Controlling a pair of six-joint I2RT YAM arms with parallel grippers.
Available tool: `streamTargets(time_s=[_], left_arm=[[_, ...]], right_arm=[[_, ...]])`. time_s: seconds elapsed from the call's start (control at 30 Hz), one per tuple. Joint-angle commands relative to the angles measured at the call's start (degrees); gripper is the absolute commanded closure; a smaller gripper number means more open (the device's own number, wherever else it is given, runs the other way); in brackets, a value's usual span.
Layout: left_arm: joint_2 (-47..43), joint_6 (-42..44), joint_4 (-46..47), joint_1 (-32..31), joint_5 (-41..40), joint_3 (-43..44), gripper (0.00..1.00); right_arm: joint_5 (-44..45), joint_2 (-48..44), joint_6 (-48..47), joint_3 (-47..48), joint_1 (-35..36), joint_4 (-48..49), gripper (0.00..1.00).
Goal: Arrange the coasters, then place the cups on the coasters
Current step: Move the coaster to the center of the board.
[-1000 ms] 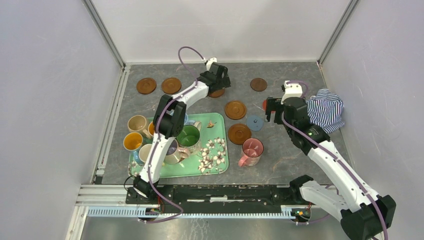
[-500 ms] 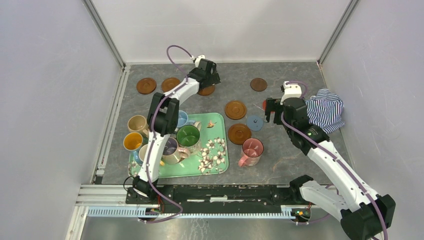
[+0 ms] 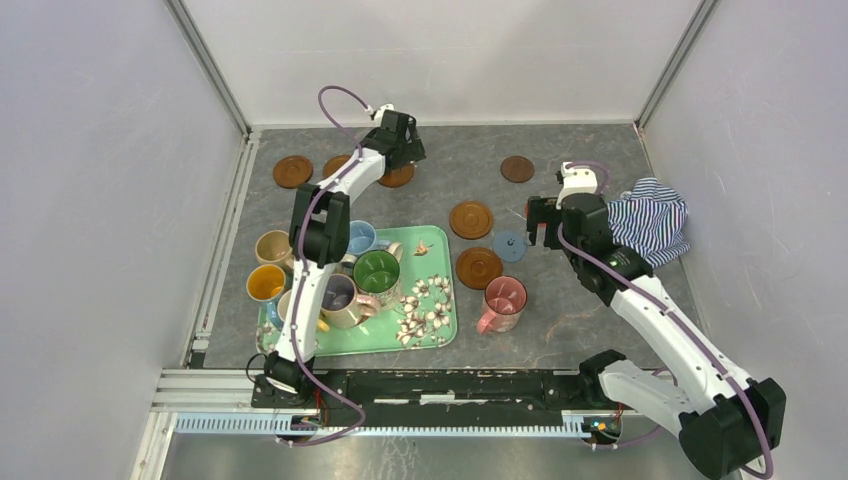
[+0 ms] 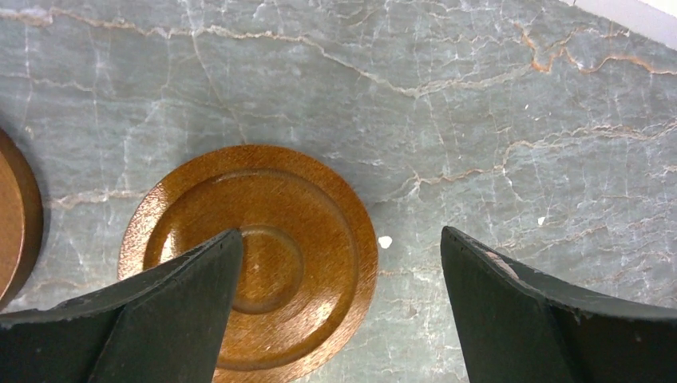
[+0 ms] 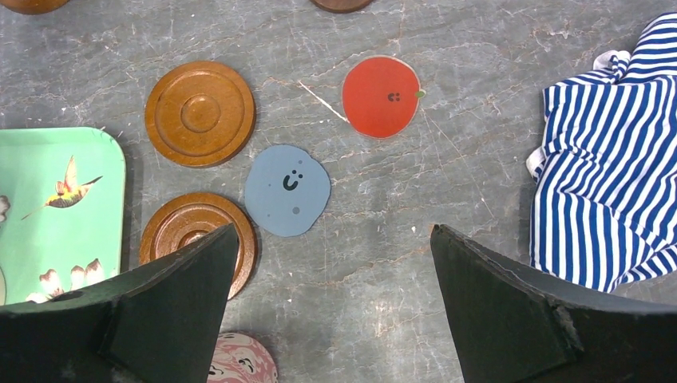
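The left gripper (image 4: 339,239) is hovering wide open over a wood coaster (image 4: 311,215) far back, perhaps touching it. The right gripper (image 5: 333,231) is hanging open above the blue coaster (image 5: 287,190), near the red coaster (image 5: 381,96). Most cups (image 3: 377,270) are sitting on the tray (image 3: 443,335), with the pink cup (image 3: 503,297) near its right edge.

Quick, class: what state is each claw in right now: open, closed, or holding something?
Left claw: open, empty, over a coaster.
Right claw: open, empty.
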Motion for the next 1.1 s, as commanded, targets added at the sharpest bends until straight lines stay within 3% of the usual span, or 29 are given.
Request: streamTargets(time_s=[0.0,0.33,0.7,1.07], left_arm=[[2.48,3.52,-0.83,0.29,1.16,4.77,0.0],[3.85,3.09,-0.95,0.06,3.47,6.62,0.0],[-3.09,4.75,-0.52,-0.06,2.37,6.49,0.0],[-3.93,3.88,-0.24,-0.33,4.71,1.92,0.0]], right_arm=[[0.31,0.68,-0.19,0.11,-0.18,1.96,0.02],[0.61,2.32,-0.45,0.74,-0.13,1.81,0.02],[0.12,4.33,-0.49,1.92,-0.16,2.78,0.02],[0.22,4.35,-0.73,2.35,-0.17,2.48,0.02]])
